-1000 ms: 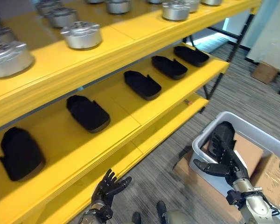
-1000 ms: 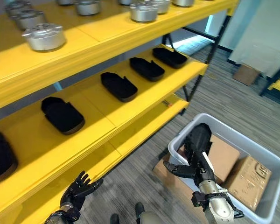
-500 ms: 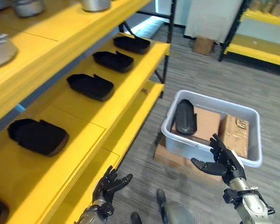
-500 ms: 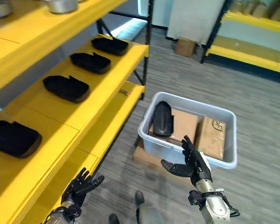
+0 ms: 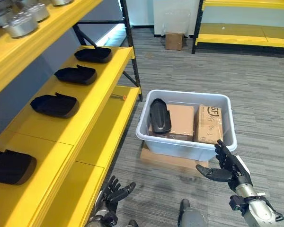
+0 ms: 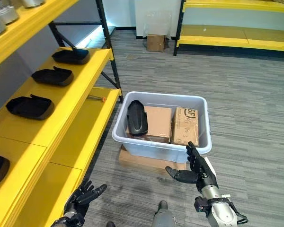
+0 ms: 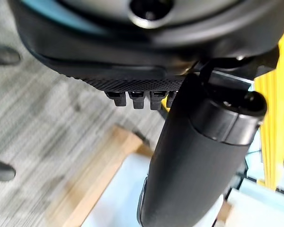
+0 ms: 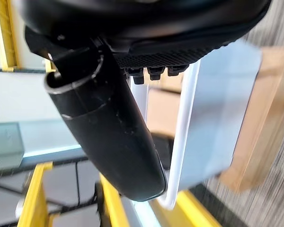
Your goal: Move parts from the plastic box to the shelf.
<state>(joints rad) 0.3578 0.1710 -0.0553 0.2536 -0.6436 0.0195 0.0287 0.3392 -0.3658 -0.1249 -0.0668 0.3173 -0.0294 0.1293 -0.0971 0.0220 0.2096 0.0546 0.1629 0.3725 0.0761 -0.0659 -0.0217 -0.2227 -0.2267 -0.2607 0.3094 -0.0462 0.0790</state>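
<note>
Camera has swung toward the plastic box point(image 5: 187, 146), whose black part point(image 5: 159, 116) leans lengthwise in its shelf-side end, beyond the nearer, spread, empty right hand point(image 5: 229, 166); left hand point(image 5: 114, 193) spread low.

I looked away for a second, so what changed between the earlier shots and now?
Mostly the camera swung away from the yellow shelf toward the grey plastic box. The right hand, earlier over the black moulded part in the box, now hangs open outside its near rim. The left hand stays open and low; nothing was taken hold of.
</note>
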